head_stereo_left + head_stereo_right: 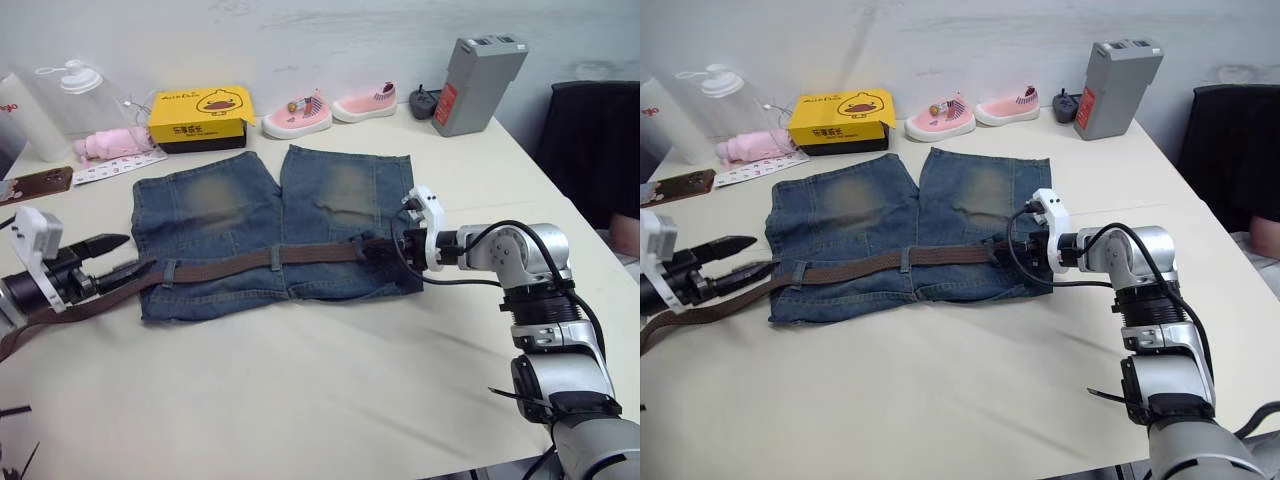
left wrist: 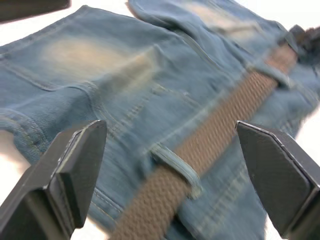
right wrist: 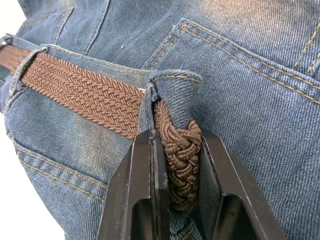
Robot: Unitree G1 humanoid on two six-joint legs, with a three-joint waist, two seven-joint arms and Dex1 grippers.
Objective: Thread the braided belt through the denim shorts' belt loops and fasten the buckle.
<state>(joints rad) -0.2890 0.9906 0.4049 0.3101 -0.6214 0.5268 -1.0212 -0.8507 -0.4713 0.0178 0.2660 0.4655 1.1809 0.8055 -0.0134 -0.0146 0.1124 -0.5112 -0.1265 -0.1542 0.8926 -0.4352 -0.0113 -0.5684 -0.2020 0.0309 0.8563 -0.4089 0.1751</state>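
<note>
The denim shorts [image 1: 270,225] lie flat mid-table, waistband toward me. The braided belt [image 1: 230,265] runs along the waistband under belt loops [image 1: 276,258], and its free end trails off the shorts to the left. My right gripper [image 3: 180,165] is at the waistband's right end, shut on the belt just past a belt loop [image 3: 170,87]. At the shorts' left end my left gripper [image 1: 112,260] is open, its fingers [image 2: 75,165] in the air above the belt [image 2: 210,140] where it passes a loop [image 2: 175,167]. The buckle is hidden.
Behind the shorts stand a yellow box [image 1: 200,115], two pink shoes [image 1: 297,115], a grey box [image 1: 478,85] and a clear bottle [image 1: 85,95]. A dark chair [image 1: 600,140] stands past the table's right edge.
</note>
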